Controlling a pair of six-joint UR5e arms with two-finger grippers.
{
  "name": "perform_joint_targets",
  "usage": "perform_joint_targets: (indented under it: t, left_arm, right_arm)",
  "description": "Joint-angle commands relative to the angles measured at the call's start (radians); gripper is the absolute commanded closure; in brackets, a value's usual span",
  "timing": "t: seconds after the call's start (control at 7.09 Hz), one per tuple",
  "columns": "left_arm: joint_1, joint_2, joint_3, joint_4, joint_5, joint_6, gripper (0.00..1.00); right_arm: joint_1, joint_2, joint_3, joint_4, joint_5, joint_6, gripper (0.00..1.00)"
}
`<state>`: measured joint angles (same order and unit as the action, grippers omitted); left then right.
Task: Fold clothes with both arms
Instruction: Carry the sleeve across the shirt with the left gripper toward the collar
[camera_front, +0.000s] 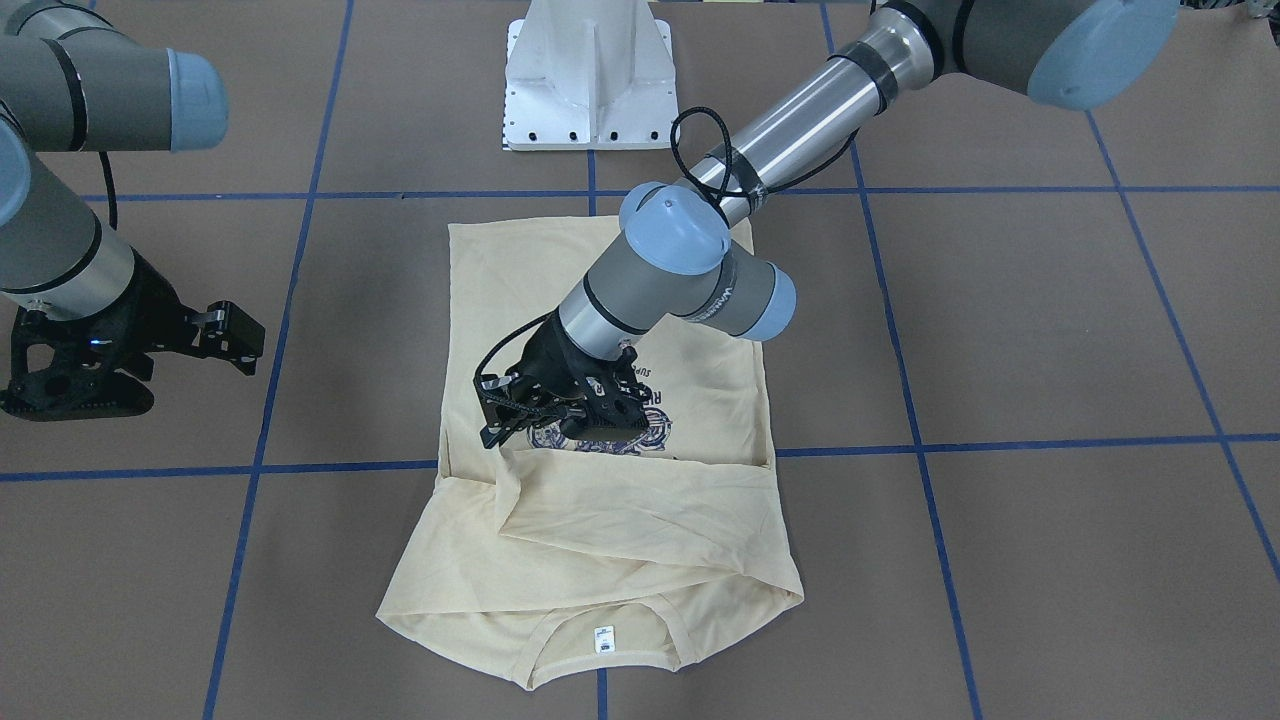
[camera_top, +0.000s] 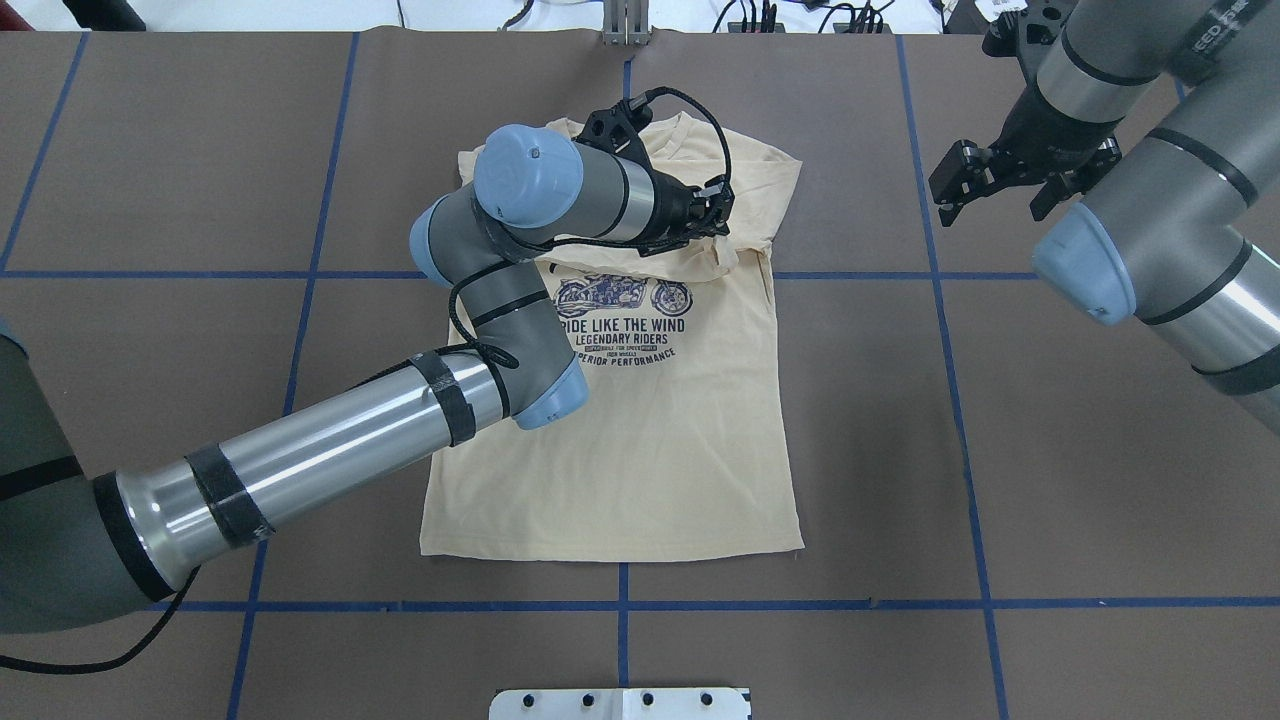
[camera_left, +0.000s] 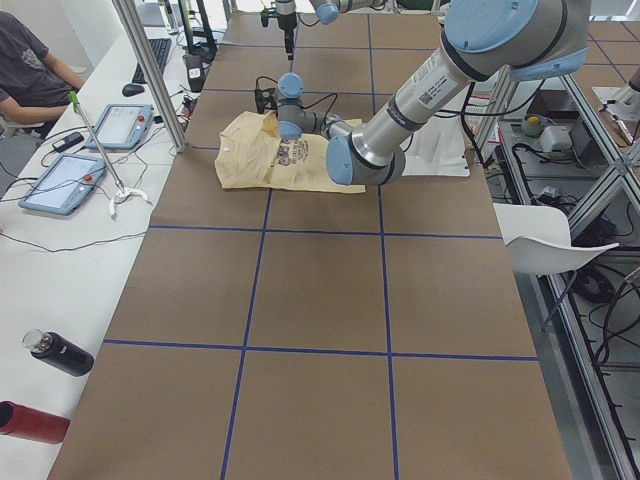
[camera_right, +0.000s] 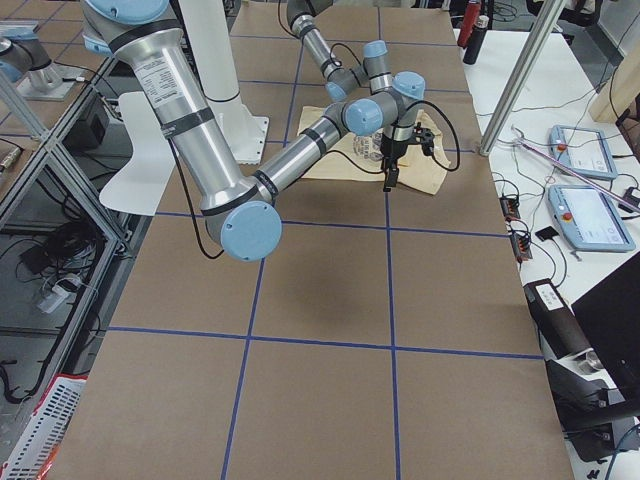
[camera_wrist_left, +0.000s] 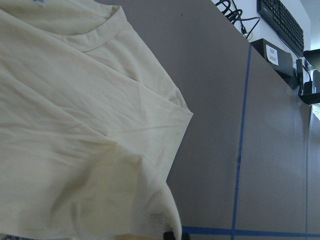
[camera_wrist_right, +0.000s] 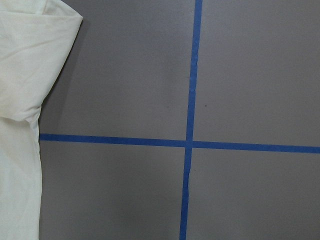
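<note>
The cream-yellow T-shirt (camera_top: 650, 440) lies print up on the brown table, hem toward the robot and collar with its white neck label (camera_front: 603, 638) at the far side. A sleeve is folded across the chest above the navy print (camera_top: 622, 325). My left gripper (camera_top: 715, 215) is low over that fold (camera_front: 500, 415) and looks shut on the sleeve fabric, which rises to it. In the left wrist view the cloth (camera_wrist_left: 75, 125) fills the left side. My right gripper (camera_top: 995, 200) hangs open and empty, off the shirt's side (camera_front: 200, 350). The right wrist view shows only a shirt edge (camera_wrist_right: 20, 75).
The white pedestal base (camera_front: 590, 80) stands at the robot's side of the table. Blue tape lines (camera_top: 620, 605) grid the brown surface. In the exterior left view a side desk holds tablets (camera_left: 60, 180) and bottles (camera_left: 60, 352), with a seated person (camera_left: 30, 70) and metal poles (camera_left: 150, 70).
</note>
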<state>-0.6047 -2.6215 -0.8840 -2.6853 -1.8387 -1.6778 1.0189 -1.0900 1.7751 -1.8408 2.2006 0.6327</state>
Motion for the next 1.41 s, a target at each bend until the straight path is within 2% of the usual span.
perform_joint_targets:
  t: [0.0,0.42,0.85,1.27]
  left_arm:
    - [0.008,0.0,0.016,-0.008,0.035,0.021,1.0]
    - [0.01,-0.032,0.023,-0.005,0.047,0.023,1.0]
    - [0.031,-0.084,0.075,-0.005,0.081,0.024,1.0]
    - [0.031,-0.104,0.121,-0.008,0.108,0.12,1.0]
  right_arm:
    - [0.0,0.001,0.001,0.003,0.024,0.002,0.0]
    - [0.0,0.007,0.01,0.003,0.031,0.013,0.0]
    - [-0.002,0.012,0.006,0.003,0.036,0.015,0.0]
    - [-0.002,0.012,0.007,0.003,0.044,0.015,0.0]
